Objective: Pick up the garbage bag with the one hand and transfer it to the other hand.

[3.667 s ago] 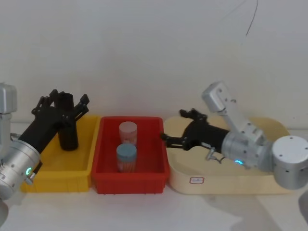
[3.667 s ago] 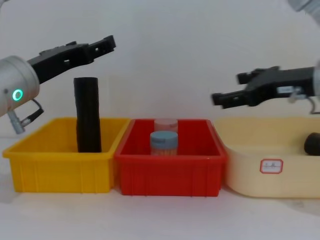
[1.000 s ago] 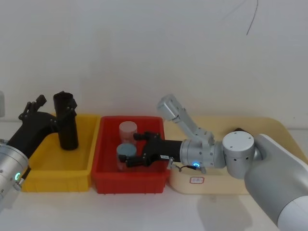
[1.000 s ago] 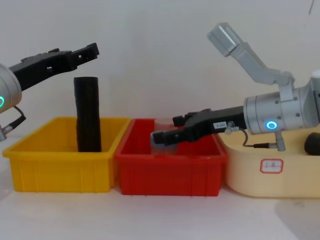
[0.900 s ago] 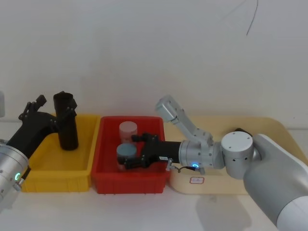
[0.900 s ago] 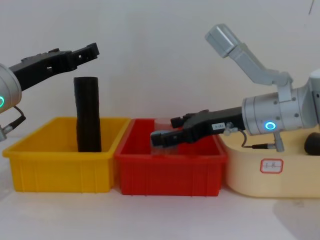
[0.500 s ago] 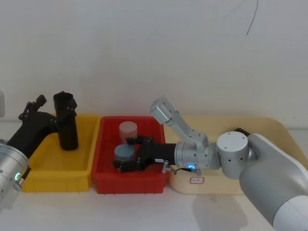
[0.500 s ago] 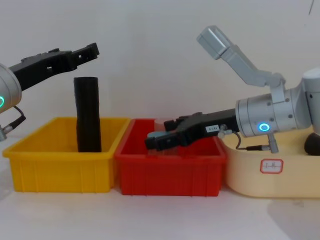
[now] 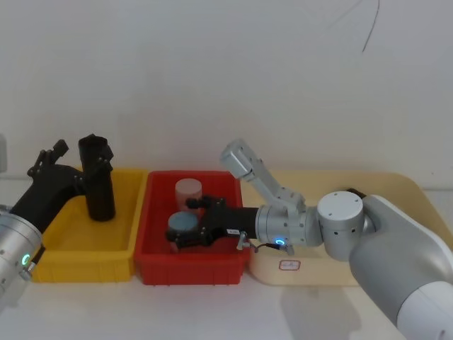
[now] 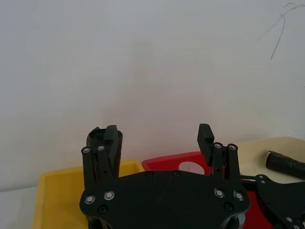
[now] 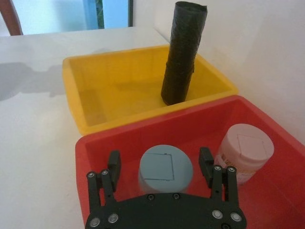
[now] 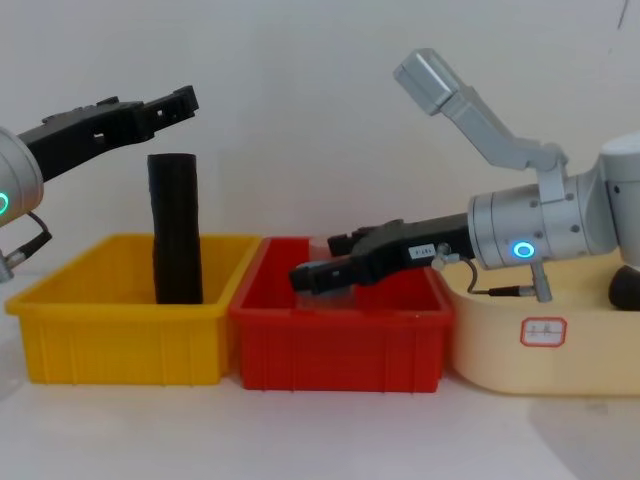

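Matte black cylindrical roll of garbage bags (image 9: 97, 178) standing upright in the yellow plastic bin (image 9: 85, 244), toward its far side, free of both grippers. Top end ragged and open, seen in the right wrist view (image 11: 183, 53) with its base resting on the bin floor near the wall shared with the red bin.

Left gripper (image 9: 76, 159), long black and two-fingered on the silver arm with the green glowing ring, raised above and just beside the roll's top, fingers spread apart and holding nothing. In the left wrist view (image 10: 158, 138) one finger in front of the roll's top edge, the other well clear, with open space between them. In the chest view (image 12: 170, 101) poised higher than the roll, not touching it.

Red plastic bin (image 9: 189, 259) between the yellow bin and the cream oval tray (image 9: 396, 191). Inside it a blue-lidded jar (image 9: 182, 227) nearer the robot and a pink-lidded jar (image 9: 188, 190) behind it.

Right gripper (image 9: 190, 225), black, two-fingered, on the silver arm with the blue glowing ring, reached low into the red bin. Fingers parted on either side of the blue-lidded jar (image 11: 165, 166), as the right wrist view shows, not pressed against it. Pink-lidded jar (image 11: 244, 151) just beside one finger.

A second black roll (image 12: 627, 288) lying in the cream tray at the far right.
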Tool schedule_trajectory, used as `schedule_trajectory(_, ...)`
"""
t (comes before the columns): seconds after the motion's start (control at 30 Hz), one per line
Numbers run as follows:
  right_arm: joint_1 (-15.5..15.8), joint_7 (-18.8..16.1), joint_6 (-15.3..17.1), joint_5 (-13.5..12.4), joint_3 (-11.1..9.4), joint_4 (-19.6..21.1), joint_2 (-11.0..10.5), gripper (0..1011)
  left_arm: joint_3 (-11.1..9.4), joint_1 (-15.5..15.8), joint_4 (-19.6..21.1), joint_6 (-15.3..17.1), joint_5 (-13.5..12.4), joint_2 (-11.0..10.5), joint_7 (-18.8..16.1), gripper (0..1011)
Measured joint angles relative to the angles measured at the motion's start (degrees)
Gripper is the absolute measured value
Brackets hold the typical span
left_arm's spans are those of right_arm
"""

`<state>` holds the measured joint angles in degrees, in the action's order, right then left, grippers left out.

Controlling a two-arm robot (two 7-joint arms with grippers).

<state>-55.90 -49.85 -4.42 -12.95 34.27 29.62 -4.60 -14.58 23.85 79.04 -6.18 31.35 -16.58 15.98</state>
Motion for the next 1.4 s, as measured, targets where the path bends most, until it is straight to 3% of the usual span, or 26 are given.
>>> schedule_trajectory(0.43,-1.6,0.1,-1.4,0.1,-0.6,-3.4,1.0,1001,0.0,0.0,0.0,0.0,0.0,0.0,0.0,1001)
schedule_trajectory(1.0,-3.1,-0.3,-2.7,2.1,0.0,-7.4,2.2,993,0.0,0.0,0.0,0.0,0.0,0.0,0.0,1001)
schedule_trajectory(1.4,-2.8,0.3,-2.6,2.5,-0.7,-6.6,2.0,698,0.0,0.0,0.0,0.0,0.0,0.0,0.0,1001)
